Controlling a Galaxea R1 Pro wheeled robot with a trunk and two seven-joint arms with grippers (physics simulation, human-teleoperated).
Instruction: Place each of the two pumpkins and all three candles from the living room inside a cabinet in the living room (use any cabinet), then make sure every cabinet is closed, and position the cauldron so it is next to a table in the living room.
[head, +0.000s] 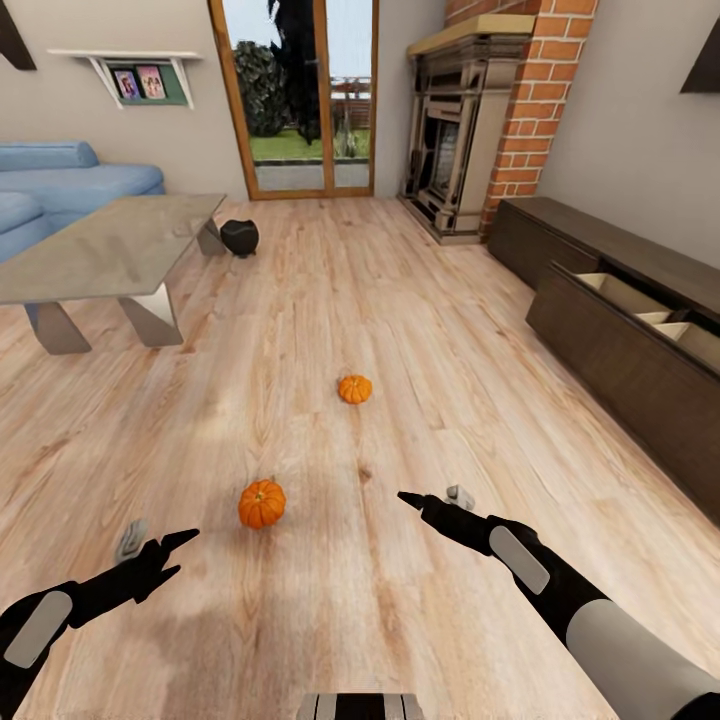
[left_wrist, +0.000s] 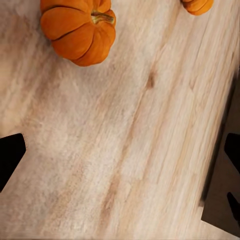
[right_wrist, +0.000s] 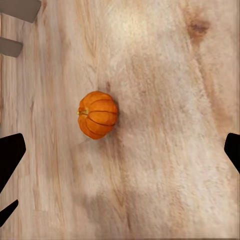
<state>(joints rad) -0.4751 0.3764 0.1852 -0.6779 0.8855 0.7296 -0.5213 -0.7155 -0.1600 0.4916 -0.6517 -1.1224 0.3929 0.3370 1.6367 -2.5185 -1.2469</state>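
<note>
**Picking up the first pumpkin**

Both sets of jaws hang released and empty. The near pumpkin (head: 261, 503) sits on the floor, well short of the cabinet (head: 620, 340) and its open drawer – centre the left gripper (head: 170, 556) over it, descend straight, and clench across the ribs.

left arm: we reach forward low from the head view's lower left
left gripper (head: 182, 556): jaws spread, nothing between
right arm: we stretch forward from lower right
right gripper (head: 412, 498): fingers wide apart in wrist view, empty
</note>
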